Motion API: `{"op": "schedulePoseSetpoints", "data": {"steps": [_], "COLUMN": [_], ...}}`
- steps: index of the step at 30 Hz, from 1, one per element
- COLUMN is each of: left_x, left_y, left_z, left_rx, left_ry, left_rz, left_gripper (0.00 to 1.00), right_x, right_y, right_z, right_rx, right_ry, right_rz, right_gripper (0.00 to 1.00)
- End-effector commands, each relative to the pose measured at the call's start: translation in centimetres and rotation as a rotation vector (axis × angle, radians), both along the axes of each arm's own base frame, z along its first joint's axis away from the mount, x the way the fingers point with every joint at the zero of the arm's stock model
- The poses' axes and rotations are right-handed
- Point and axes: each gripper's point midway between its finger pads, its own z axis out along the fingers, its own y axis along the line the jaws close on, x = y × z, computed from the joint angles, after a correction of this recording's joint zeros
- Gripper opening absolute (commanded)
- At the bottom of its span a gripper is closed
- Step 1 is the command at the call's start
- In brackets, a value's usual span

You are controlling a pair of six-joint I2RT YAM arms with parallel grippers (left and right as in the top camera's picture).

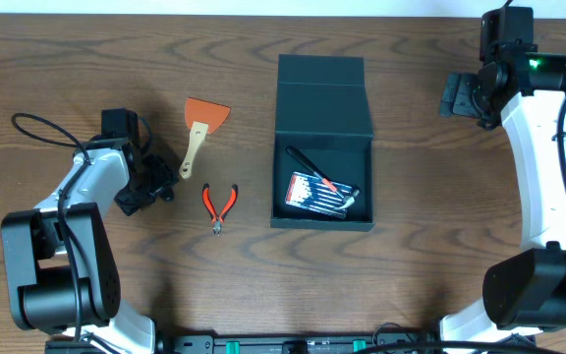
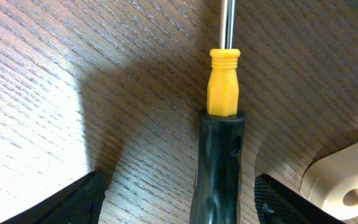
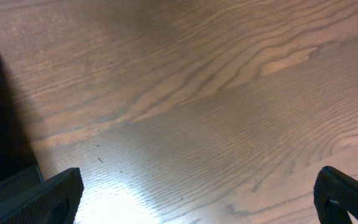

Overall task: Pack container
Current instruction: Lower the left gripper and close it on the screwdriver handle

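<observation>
The container [image 1: 322, 98], a dark teal-green rectangular cardboard-like box, is parked mid-table with its flap lid thrown open and laid back flat. It's kept well apart from both sets of fingers, roughly between the two. Inside the open tray a flat black pack with red and white markings [image 1: 317, 192] can be seen. A slim black stick-like tool [image 1: 303, 159] is laid slantwise above it.

The left gripper [image 2: 179, 202] is held low over the brown wood-grain table [image 1: 411, 275], with its black fingers [image 2: 73, 202] spread wide and nothing clamped. A screwdriver with a black handle, yellow collar and bare metal shaft [image 2: 222, 87] is laid on the wood right in the gap between those fingers. Clear table is shown on both sides of the handle, so no contact is made. Just outside one finger, the rounded end of a scraper with an orange blade and pale handle [image 1: 202, 126] is caught in the left wrist view. A pair of small red-handled pliers [image 1: 219, 206] is left near the same fingers, on the side toward the box.

The right gripper [image 3: 197, 199] is released too, its dark fingers [image 3: 48, 199] set far apart at the bottom corners of its own view. Only bare wood grain is seen between and ahead of them. A strip of the teal-green box is visible off beyond one finger.
</observation>
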Motion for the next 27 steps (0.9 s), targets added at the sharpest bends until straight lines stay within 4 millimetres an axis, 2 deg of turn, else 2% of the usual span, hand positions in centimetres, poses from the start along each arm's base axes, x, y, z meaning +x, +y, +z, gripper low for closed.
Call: {"op": "schedulePoseSetpoints", "data": {"steps": [1, 5, 11, 16, 27], "left_x": [-0.98, -0.95, -0.88, -0.89, -0.9], "left_y": [0.38, 0.39, 0.39, 0.39, 0.38], "left_z": [-1.26, -1.26, -1.25, -1.25, -1.25], "left_rx": [0.017, 0.017, 0.017, 0.017, 0.017], "left_ry": [0.052, 0.05, 0.047, 0.048, 0.048], "left_rz": [0.0, 0.0, 0.0, 0.0, -0.001], "left_gripper": [0.72, 0.58, 0.56, 0.36, 0.26], "right_x": [0.25, 0.25, 0.26, 0.25, 0.25], "right_y": [-0.13, -0.15, -0.14, -0.15, -0.14], "right_z": [0.85, 0.83, 0.85, 0.85, 0.83], "right_rx": [0.001, 0.001, 0.001, 0.001, 0.001], "right_ry": [-0.028, -0.028, -0.028, -0.028, -0.028], "right_rz": [-0.015, -0.016, -0.015, -0.016, -0.015], "right_gripper": [0.99, 0.99, 0.99, 0.99, 0.99]}}
